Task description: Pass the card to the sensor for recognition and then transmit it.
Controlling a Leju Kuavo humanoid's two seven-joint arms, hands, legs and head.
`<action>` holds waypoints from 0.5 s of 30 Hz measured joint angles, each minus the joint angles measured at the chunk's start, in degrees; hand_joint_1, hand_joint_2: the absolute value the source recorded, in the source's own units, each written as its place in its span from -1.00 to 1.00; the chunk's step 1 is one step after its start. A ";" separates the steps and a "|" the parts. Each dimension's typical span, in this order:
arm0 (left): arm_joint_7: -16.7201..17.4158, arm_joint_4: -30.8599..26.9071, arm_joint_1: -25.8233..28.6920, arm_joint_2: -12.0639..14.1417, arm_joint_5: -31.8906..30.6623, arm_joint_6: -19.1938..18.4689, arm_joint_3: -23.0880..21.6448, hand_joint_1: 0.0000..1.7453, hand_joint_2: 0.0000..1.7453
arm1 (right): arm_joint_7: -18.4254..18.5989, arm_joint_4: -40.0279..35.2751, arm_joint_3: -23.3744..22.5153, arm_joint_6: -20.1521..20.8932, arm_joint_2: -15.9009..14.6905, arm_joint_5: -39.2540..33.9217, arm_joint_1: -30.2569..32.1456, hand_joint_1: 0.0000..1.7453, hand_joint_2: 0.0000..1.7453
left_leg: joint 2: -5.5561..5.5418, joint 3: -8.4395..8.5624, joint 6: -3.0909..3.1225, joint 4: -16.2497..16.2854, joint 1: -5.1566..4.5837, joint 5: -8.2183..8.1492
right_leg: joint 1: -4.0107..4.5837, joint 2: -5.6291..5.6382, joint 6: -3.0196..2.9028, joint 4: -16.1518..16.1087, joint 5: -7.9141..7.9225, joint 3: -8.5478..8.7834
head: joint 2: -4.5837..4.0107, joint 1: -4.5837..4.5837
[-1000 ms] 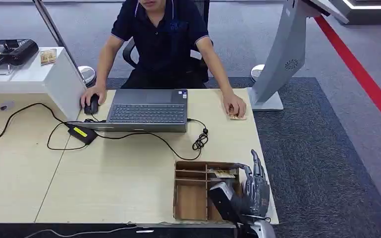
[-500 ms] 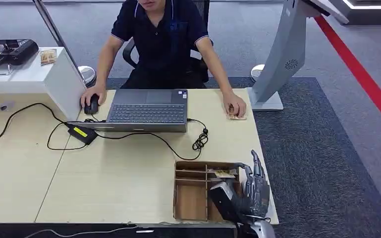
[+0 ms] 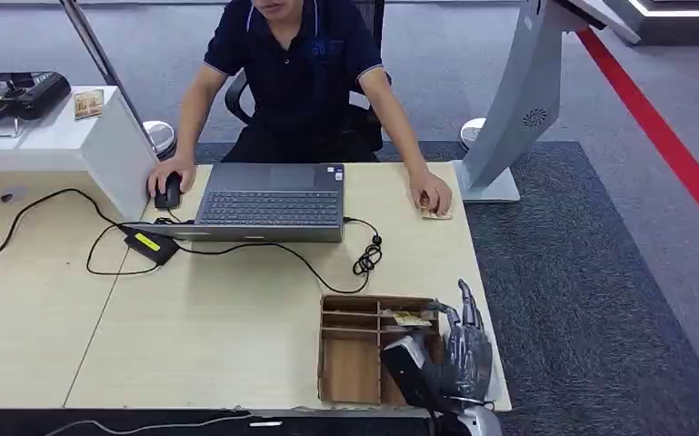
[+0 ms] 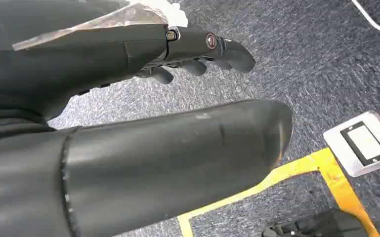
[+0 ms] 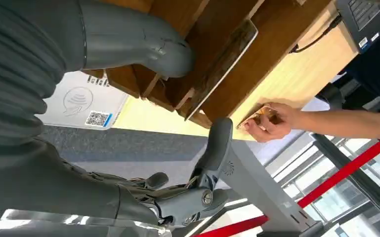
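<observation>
Wooden tray (image 3: 350,368), card (image 5: 221,66) edge-on by R hand (image 3: 462,345) thumb, wrist cam.

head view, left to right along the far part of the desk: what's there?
White stand → mouse under a person's hand → laptop → coiled cable → card under the person's other hand → grey kiosk base.

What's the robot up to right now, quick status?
Right hand open, hovering beside the wooden tray. Card in tray, not gripped. Left hand hanging, holding nothing. Nothing blocking.
</observation>
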 joint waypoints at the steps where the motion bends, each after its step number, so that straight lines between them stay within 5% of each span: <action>1: 0.00 0.00 0.00 0.00 0.00 0.00 0.00 -1.00 -1.00 | 0.02 0.02 0.00 0.00 0.02 0.00 0.01 -0.08 1.00 | 0.00 0.00 0.00 0.00 0.00 0.00 | 0.00 0.00 0.00 0.00 0.00 0.00 | 0.00 0.00; 7: 0.00 0.00 0.00 0.00 0.02 0.00 0.00 -1.00 -1.00 | 0.00 0.31 0.00 0.00 0.24 0.00 0.05 0.10 1.00 | 0.00 0.00 0.00 0.00 0.00 0.00 | 0.00 0.00 0.00 0.00 0.00 0.00 | 0.00 0.00; 15: 0.00 0.00 0.00 0.00 0.15 0.04 0.00 -1.00 -1.00 | -0.48 0.57 0.00 0.00 0.26 0.00 0.12 0.08 1.00 | 0.00 0.00 0.00 0.00 0.00 0.00 | 0.00 0.00 0.00 0.00 0.00 0.00 | 0.00 0.00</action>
